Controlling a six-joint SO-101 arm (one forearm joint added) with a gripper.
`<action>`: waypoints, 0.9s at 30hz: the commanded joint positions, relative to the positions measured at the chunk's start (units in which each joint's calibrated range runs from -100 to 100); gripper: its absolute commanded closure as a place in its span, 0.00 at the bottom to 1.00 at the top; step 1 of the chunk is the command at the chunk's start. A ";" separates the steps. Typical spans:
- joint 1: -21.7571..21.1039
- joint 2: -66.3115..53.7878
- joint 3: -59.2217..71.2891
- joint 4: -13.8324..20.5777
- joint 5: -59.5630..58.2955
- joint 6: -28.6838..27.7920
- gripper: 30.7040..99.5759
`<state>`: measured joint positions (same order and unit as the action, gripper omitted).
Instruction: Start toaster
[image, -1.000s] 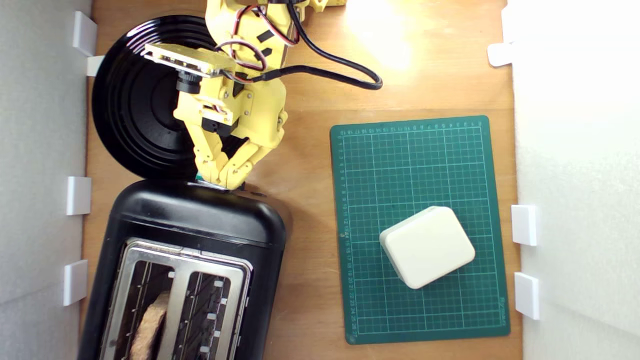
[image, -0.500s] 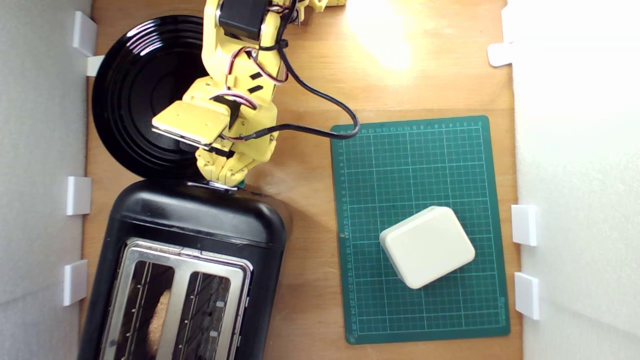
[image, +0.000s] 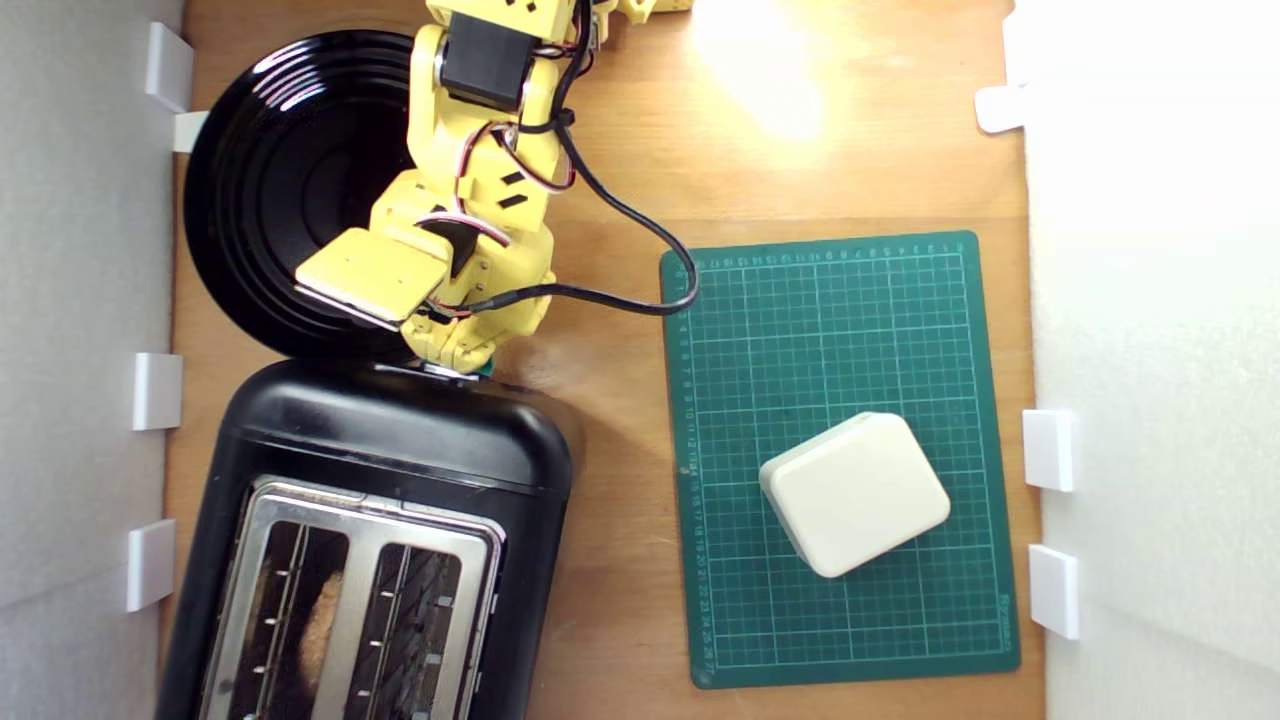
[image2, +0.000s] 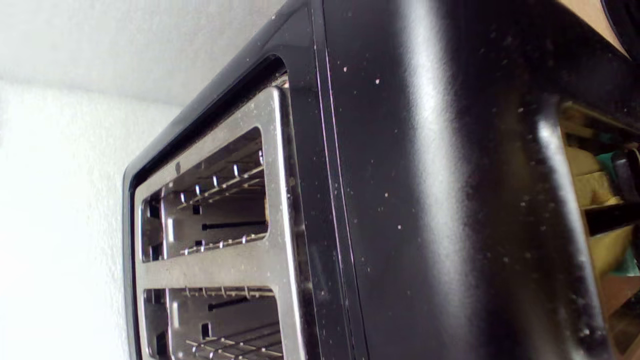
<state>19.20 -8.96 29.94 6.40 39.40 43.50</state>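
Glossy black 2-slot toaster (image: 390, 450), silver top plate, stands at 7 o'clock in the exterior view; a browned slice of bread (image: 320, 625) sits low in 1 slot. Yellow gripper (image: 455, 360) points down against the toaster's end at its lever (image: 486, 371); how far its jaws are apart cannot be told. Black ridged plate (image: 260, 200) at 11 o'clock. Green cutting mat (image: 900, 300) at 3 o'clock carries a cream box (image: 855, 493).
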 joint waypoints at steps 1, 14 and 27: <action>0.48 3.88 2.28 0.54 0.47 -0.85 0.99; 0.56 11.21 10.64 1.48 0.38 -0.74 0.99; 0.40 16.04 13.00 3.54 -0.82 -1.16 0.99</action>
<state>18.84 -4.29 35.96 9.20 38.64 42.42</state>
